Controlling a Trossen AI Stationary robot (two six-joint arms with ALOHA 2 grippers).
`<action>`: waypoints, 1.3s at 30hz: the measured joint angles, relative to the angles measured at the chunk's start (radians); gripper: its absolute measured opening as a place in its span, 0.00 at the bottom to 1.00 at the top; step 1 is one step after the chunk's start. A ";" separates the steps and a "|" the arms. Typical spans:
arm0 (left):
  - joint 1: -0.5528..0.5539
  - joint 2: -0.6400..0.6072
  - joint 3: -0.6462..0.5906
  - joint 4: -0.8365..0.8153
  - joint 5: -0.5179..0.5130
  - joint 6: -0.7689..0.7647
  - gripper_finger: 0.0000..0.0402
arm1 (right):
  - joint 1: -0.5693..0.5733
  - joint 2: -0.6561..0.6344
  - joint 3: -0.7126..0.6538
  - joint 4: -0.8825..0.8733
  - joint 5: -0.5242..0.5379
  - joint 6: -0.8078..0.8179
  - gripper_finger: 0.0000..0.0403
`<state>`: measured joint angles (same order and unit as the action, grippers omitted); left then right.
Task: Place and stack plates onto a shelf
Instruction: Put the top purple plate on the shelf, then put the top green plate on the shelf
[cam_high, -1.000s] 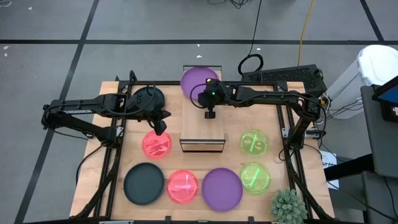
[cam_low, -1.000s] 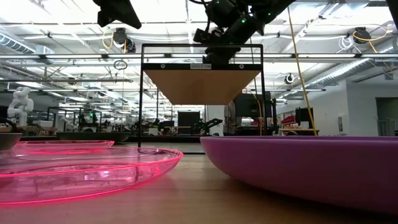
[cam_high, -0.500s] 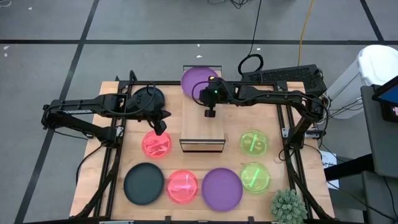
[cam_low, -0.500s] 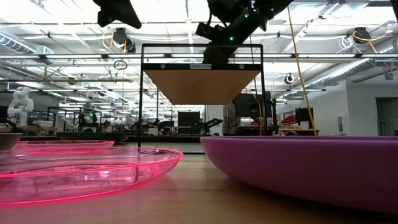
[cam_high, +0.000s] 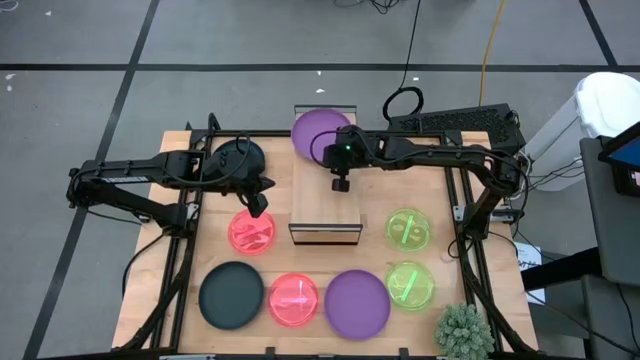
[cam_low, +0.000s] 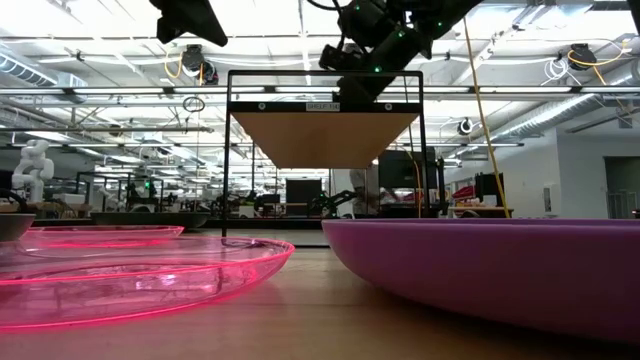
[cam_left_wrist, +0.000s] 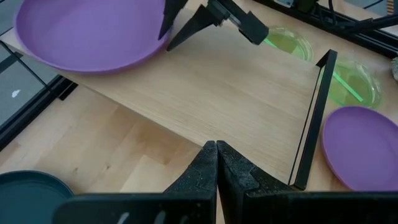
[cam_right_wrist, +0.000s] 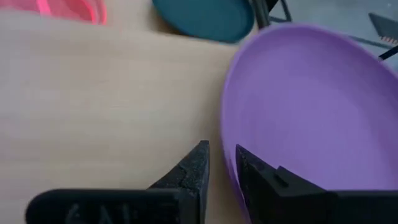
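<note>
**Surface** (cam_high: 180, 280): seven plates lie on it, none moved in the last second. These are a second purple plate (cam_high: 357, 303), two dark plates (cam_high: 231, 295) (cam_high: 240, 155), two pink plates (cam_high: 252, 232) (cam_high: 293, 299) and two green plates (cam_high: 409, 228) (cam_high: 409, 284).

**Shelf** (cam_high: 325, 205): it stands mid-surface and you have one item on its plank top.

**Purple plate** (cam_high: 312, 125): it sits at the far end of the shelf top, overhanging the left edge. It has crept only slightly sideways over the last second, so read this as positioning, not yet a finished placement.

**Right end effector** (cam_right_wrist: 221, 152): it is over the far end of the shelf, its fingers closed on the purple plate's near rim. Its wrist has re-angled and drifted a little toward its own side. You have yet to let go.

**Left end effector** (cam_left_wrist: 216, 149): fingers closed and empty, it waits just beside the shelf's left edge, unchanged.

Judgement: you are at plate one of eight, and stacking has not begun.
</note>
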<state>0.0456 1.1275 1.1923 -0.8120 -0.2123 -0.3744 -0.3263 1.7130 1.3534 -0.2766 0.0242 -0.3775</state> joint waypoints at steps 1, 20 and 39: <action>0.000 0.000 0.000 0.000 0.000 0.000 0.00 | 0.000 0.000 -0.003 0.001 -0.001 0.000 0.15; 0.000 0.000 0.000 0.000 0.000 -0.003 0.00 | 0.003 0.000 -0.005 0.018 0.005 -0.002 0.14; 0.000 0.000 0.000 0.000 0.000 -0.005 0.00 | 0.023 -0.202 -0.006 -0.134 0.000 0.186 0.14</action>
<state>0.0456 1.1275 1.1923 -0.8120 -0.2123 -0.3798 -0.3032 1.5109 1.3472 -0.4103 0.0246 -0.1915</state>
